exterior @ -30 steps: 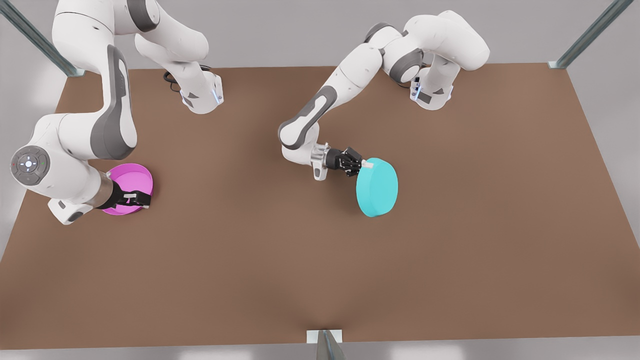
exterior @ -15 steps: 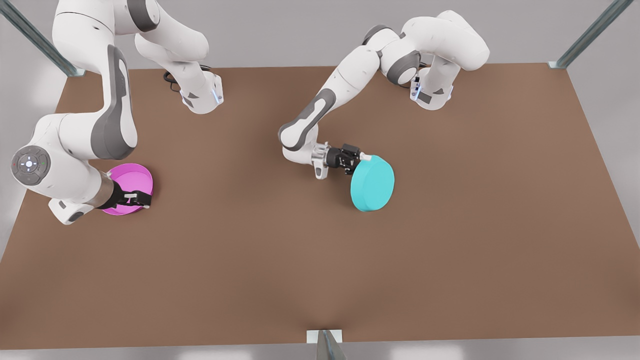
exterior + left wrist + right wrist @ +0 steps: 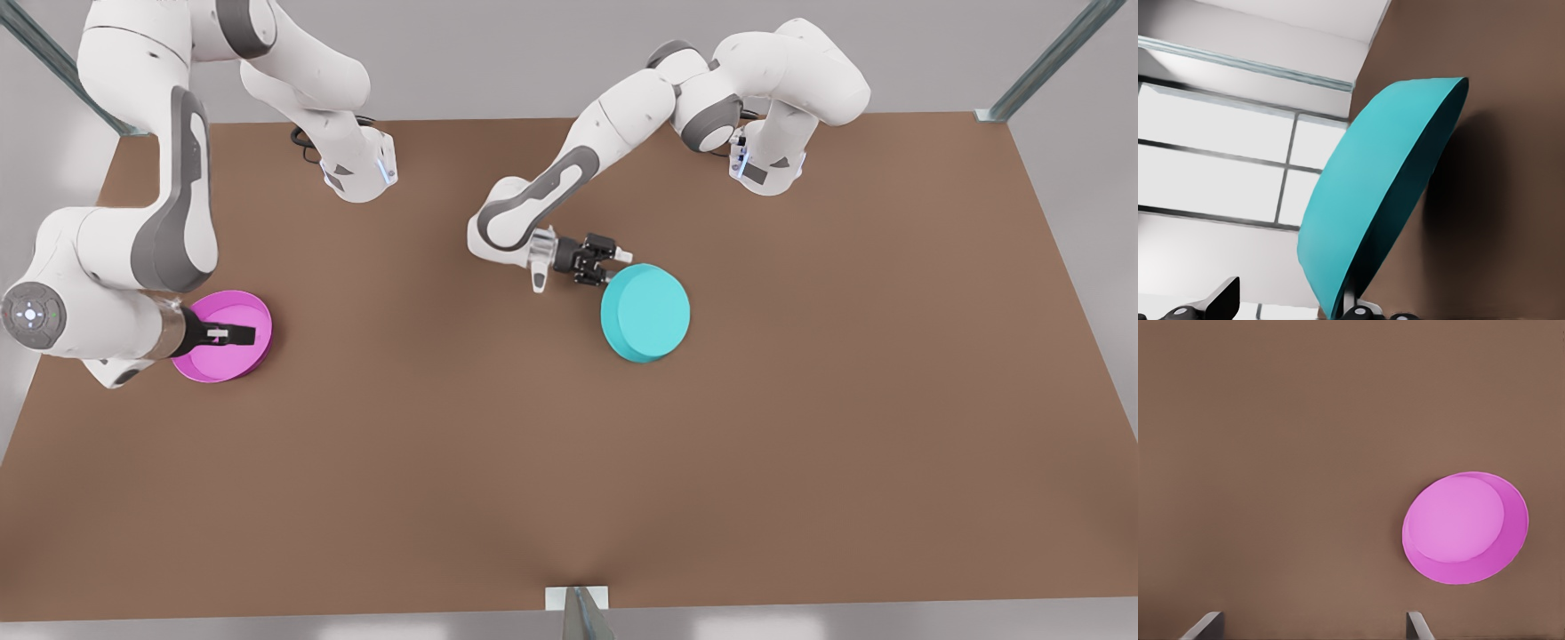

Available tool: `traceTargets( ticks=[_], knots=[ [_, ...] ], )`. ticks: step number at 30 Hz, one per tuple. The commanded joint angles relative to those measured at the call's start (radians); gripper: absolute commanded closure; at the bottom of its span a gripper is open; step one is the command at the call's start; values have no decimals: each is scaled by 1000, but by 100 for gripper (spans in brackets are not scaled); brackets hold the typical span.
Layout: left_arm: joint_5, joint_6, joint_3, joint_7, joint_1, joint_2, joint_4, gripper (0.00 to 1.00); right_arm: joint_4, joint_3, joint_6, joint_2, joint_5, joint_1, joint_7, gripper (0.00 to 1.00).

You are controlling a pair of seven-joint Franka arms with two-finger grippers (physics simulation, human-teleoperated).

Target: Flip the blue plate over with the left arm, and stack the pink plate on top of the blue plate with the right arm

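Left gripper (image 3: 615, 267) sits at the blue plate's (image 3: 646, 313) 10 o'clock edge. In the left wrist view I see its fingers spread wide, one just beside the rim and the other well clear, so it grips nothing. The plate is a smooth, plain turquoise disc turned base-up but still tilted, its rim not yet down on the matte brown table (image 3: 800, 400). It is at about 2 o'clock from the table's middle in the front view.

The right gripper (image 3: 240, 335) reaches in from 9 o'clock and hangs over the pink plate (image 3: 253, 356), its fingers parted and empty. That plate is a glossy magenta dish, hollow side up with a raised rim, at the table's 9 o'clock side, well apart from the blue one. The right arm's wrist covers part of its rim.
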Motion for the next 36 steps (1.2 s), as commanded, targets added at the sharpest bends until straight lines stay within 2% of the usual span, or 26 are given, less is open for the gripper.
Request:
traceTargets(
  ticks=[1,4,5,7,9,11,13,14,15,16,17,18,20,21,22,23,25,26,29,31,36],
  knots=[
    [-50,0,-1,0,0,0,9,18,1,0,-14,-1,0,-3,-7,0],
    [-112,-2,-38,-12,-3,-1,56,18,-38,-1,-28,1,-5,-67,4,0],
    [-129,0,-53,-43,-3,-1,58,18,-153,2,53,-15,-12,-107,-25,0],
    [-148,0,-82,-77,-1,-1,65,18,-254,5,72,-35,-14,-204,-89,0],
    [-188,0,-84,-80,-1,-3,111,18,-424,6,259,-85,-14,-293,-232,0],
    [-283,-3,-90,-80,8,-24,183,18,-486,6,383,-91,-12,-360,-295,0],
    [-419,-6,-90,-109,74,-107,229,17,-501,6,421,-88,-3,-431,-306,0],
    [-482,-3,-90,-110,144,-170,245,17,-498,6,454,-87,9,-468,-350,0],
    [-628,-2,-90,-110,320,-264,277,17,-496,6,513,-84,28,-484,-353,0],
    [-795,1,-91,-88,566,-356,277,17,-496,6,555,-78,34,-492,-350,0],
    [-879,12,-91,33,790,-402,279,8,-487,6,599,-52,34,-495,-355,0],
    [-870,57,-84,201,982,-408,277,0,-479,6,628,-22,34,-494,-355,0],
    [-812,150,-82,652,1195,-406,272,0,-452,6,655,47,34,-495,-363,0],
    [-713,158,-82,933,1232,-409,272,0,-455,6,707,79,35,-501,-370,0],
    [-663,158,-67,1122,1256,-497,253,0,-453,6,731,107,34,-518,-395,0],
    [-626,159,-67,1183,1250,-610,168,0,-453,6,748,123,34,-526,-404,0],
    [-634,281,-67,1184,1249,-882,-140,0,-447,6,750,151,32,-549,-450,0],
    [-649,322,-67,1184,1249,-916,-214,0,-447,6,751,153,32,-557,-459,0],
    [-659,587,-67,1186,1247,-940,-453,0,-440,6,698,163,66,-580,-568,0],
    [-659,586,-67,1186,1250,-923,-452,0,-441,6,638,163,68,-595,-623,0],
    [-657,587,-65,1186,1253,-914,-449,0,-437,6,665,196,68,-606,-801,0]
  ],
)
